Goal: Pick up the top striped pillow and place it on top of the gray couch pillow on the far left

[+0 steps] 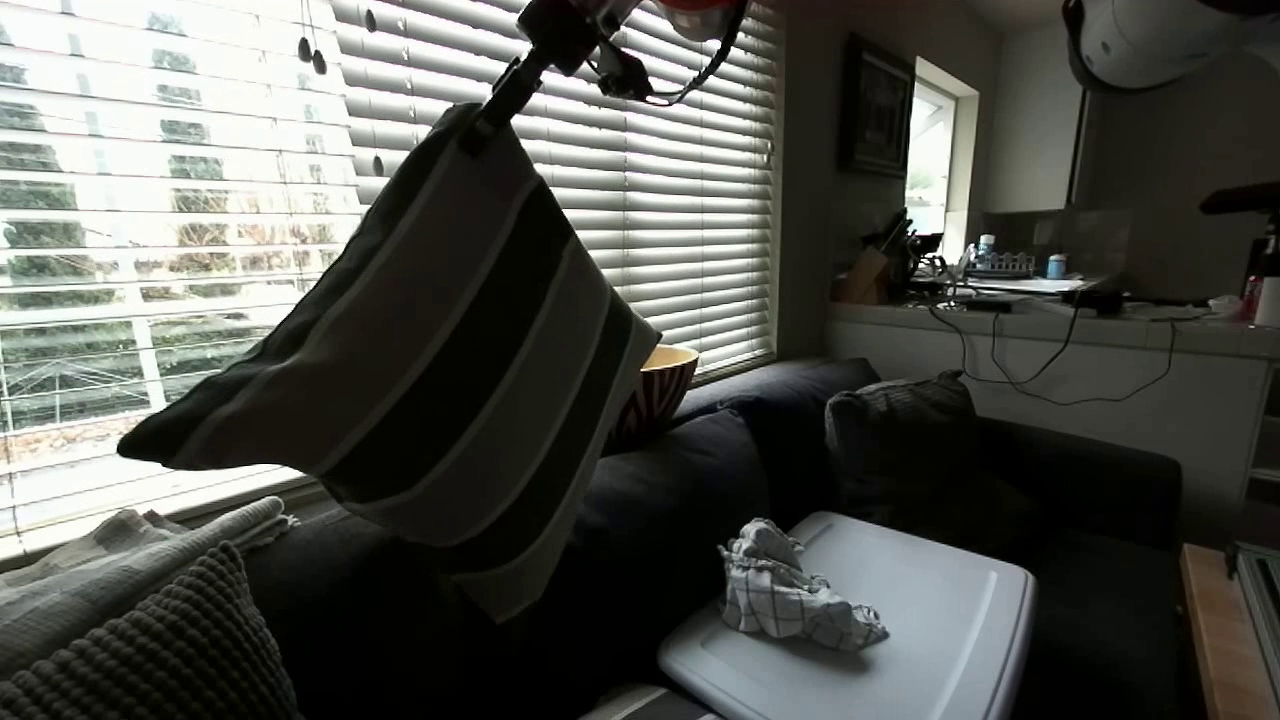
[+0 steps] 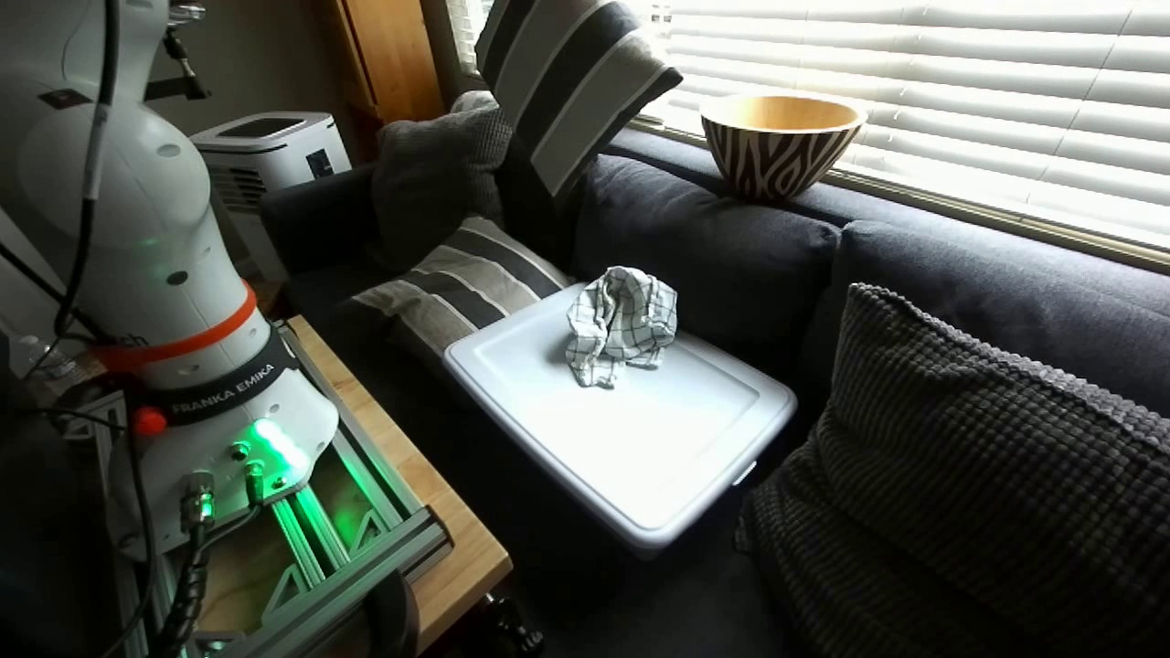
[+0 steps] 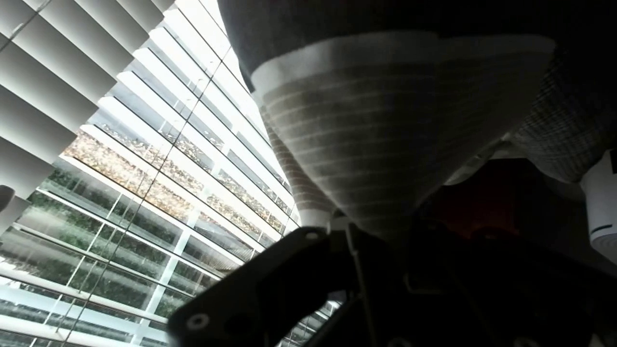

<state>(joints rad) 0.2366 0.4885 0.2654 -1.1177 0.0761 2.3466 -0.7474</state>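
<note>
My gripper (image 1: 487,125) is shut on an upper corner of the top striped pillow (image 1: 440,340). The pillow hangs tilted in front of the window, above the couch back, with its lower corners free. Its lower part also shows in an exterior view (image 2: 571,82), where the gripper is out of frame. In the wrist view the pillow (image 3: 376,130) narrows down between the dark fingers (image 3: 381,241). The gray couch pillow (image 1: 160,650), dark and ribbed, leans at the couch's left end, below and left of the held pillow. It also shows in an exterior view (image 2: 439,174).
Another striped pillow (image 2: 484,274) lies on the seat beside a white lidded bin (image 2: 585,439) with a checked cloth (image 2: 626,320) on it. A patterned wooden bowl (image 2: 781,146) stands on the couch back. Another ribbed cushion (image 2: 960,475) sits at the opposite end. Window blinds (image 1: 690,200) are close behind.
</note>
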